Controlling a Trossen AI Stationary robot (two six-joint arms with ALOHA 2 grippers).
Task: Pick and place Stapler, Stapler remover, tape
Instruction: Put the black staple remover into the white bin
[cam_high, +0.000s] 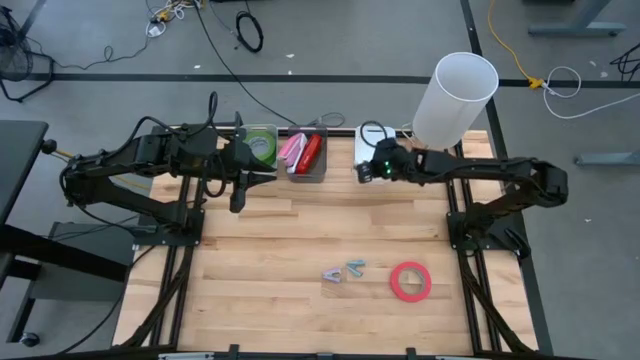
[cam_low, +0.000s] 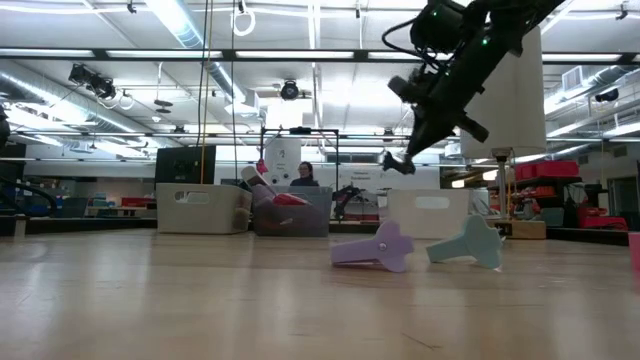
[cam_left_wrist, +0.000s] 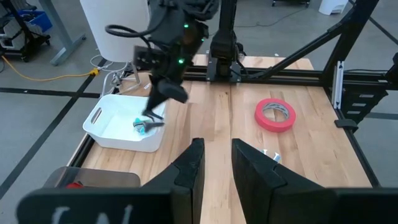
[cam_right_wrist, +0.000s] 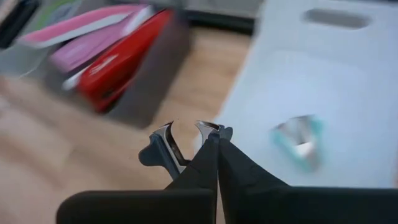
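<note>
My right gripper (cam_high: 364, 171) is shut on a dark stapler remover (cam_right_wrist: 160, 151) above the near left edge of the white bin (cam_high: 372, 143) at the table's far side. A teal stapler remover (cam_right_wrist: 300, 142) lies inside that bin. A purple remover (cam_high: 333, 274) and another teal one (cam_high: 356, 266) lie on the table near a red-pink tape roll (cam_high: 411, 281). Pink and red staplers (cam_high: 303, 151) lie in a grey bin. A green tape roll (cam_high: 263, 145) sits in the bin left of it. My left gripper (cam_left_wrist: 216, 158) is open and empty, near the green tape's bin. My right gripper pinches the dark stapler remover at one side of its body (cam_right_wrist: 202, 138) between its two shut fingers. The fingers slant down from the table's right. The remover sticks out beside the fingertips, its metal claws (cam_right_wrist: 168, 132) showing, lifted clear above the bin's edge.
A tall white cylinder (cam_high: 455, 98) stands at the far right, behind the white bin. The three bins stand in a row along the far edge. Bare wood (cam_high: 300, 230) lies between the bins and the loose things. A person (cam_low: 301, 174) sits beyond the table.
</note>
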